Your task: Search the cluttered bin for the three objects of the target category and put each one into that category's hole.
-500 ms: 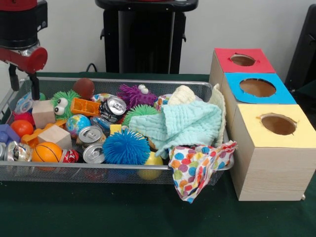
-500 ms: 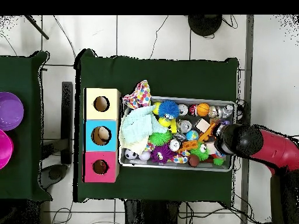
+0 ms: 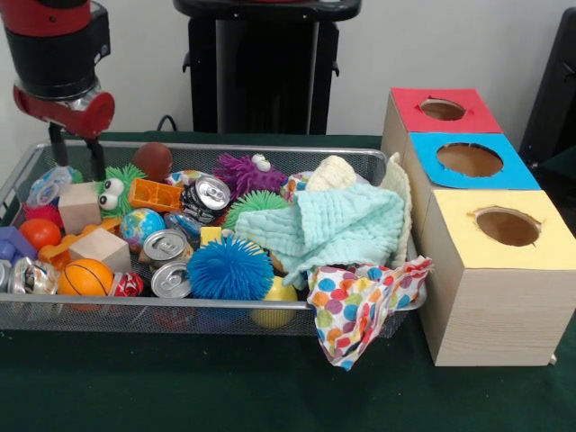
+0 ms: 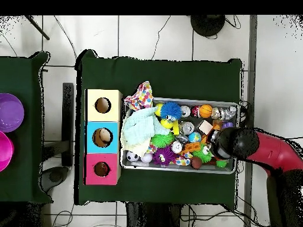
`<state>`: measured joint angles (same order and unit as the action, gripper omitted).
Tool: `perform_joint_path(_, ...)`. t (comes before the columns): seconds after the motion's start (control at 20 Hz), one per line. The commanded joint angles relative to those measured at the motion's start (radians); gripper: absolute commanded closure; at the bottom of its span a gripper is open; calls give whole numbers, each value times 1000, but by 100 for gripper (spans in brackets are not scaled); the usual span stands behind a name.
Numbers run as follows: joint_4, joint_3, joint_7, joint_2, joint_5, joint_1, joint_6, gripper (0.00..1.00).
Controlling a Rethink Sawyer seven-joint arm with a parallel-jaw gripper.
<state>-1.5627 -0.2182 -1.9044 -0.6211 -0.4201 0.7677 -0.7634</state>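
Note:
The wire mesh bin [image 3: 270, 148] holds a pile of toys, silver cans [image 3: 209, 193], wooden blocks [image 3: 79, 207] and cloths. It also shows in the overhead view [image 4: 177, 171]. My gripper [image 3: 75, 155] hangs open and empty just above the bin's far left end, just left of a green spiky ball with eyes [image 3: 117, 184]. In the overhead view the black arm head [image 4: 228, 143] covers the gripper. The red-surrounded hole [image 3: 442, 110] is in the farthest wooden box at the right, and also shows in the overhead view [image 4: 101, 169].
Blue-surrounded hole [image 3: 469, 159] and yellow-surrounded hole [image 3: 507, 226] sit in the nearer boxes. A mint cloth [image 3: 342, 225] and a polka-dot cloth [image 3: 360, 306] drape over the bin's right end. A blue spiky ball [image 3: 229, 267] and a basketball [image 3: 85, 277] lie near the front rim.
The gripper has moved a little rightward in the front view, further over the bin, and slightly down. It stays open. The bin's contents have not moved.

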Motion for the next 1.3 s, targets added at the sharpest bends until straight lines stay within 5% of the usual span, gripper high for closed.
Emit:
perform_joint_path(0.05, -93, -113, 190, 56, 20, 17, -138, 0)
perform_joint_path(0.3, -137, -117, 151, 42, 13, 23, -104, 0)
perform_joint_path(0.6, -137, -96, 90, 73, -63, 17, 87, 0)
perform_joint_path(1.3, -187, -40, 83, 50, -110, -1, 134, 0)
